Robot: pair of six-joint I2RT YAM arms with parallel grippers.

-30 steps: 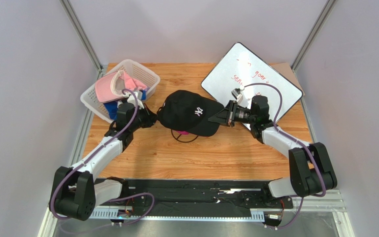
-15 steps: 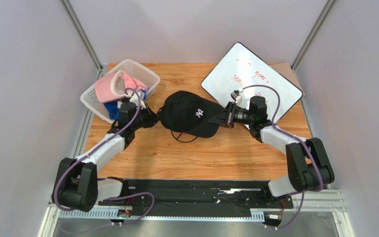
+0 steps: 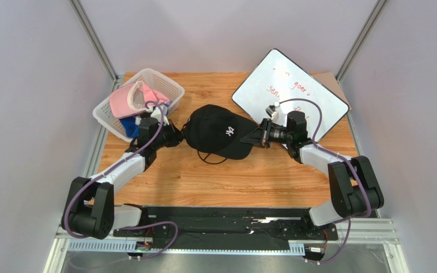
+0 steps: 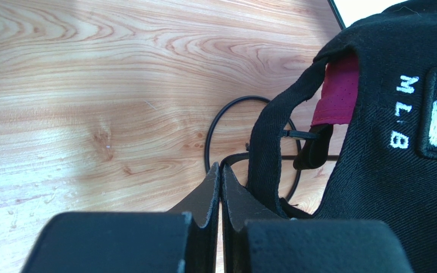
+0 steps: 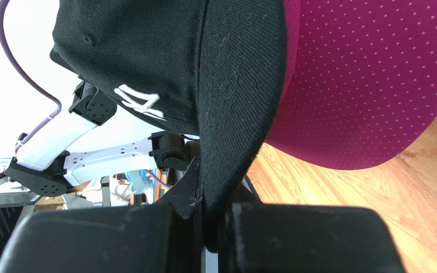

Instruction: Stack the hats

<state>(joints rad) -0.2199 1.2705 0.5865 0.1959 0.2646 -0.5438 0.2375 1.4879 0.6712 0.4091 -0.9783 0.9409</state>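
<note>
**Robot-manipulation laboratory cell, seen from above.** The wooden tabletop is the reference. Along its near edge a black rail carries two bolted research arms, the left arm and the right arm, with exposed purple cabling, and a slotted cable duct runs just in front of the rail. Bare aluminium posts rise at its far corners, and plain pale walls enclose it at the left, back and right. Its far right holds a whiteboard with red handwritten notes. The few objects are sorted props — a white mesh basket of caps at far left, a black cap at centre.
</note>
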